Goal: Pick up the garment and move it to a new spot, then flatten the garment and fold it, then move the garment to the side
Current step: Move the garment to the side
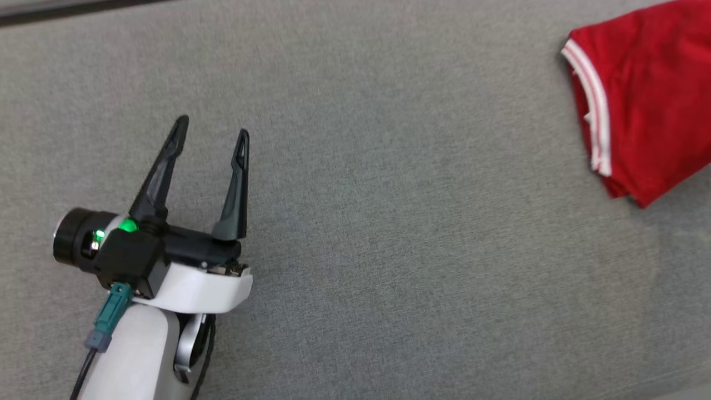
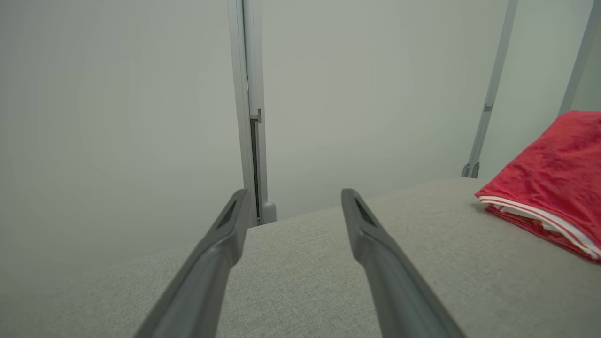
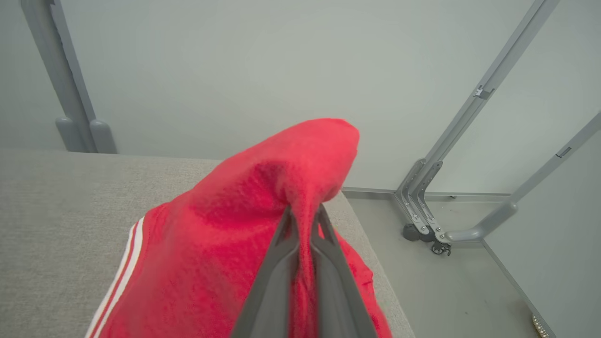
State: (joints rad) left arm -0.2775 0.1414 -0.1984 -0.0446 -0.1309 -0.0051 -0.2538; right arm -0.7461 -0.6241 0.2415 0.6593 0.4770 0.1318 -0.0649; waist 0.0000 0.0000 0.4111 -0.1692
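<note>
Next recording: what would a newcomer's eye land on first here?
The red garment, white-striped at its trim, lies at the head view's right edge on the grey table. The right gripper is shut on a pinch of its cloth, raised into a peak. The left gripper sits open and empty at the lower left, apart from it.

Bright even light, soft shadows, wrist fisheye
</note>
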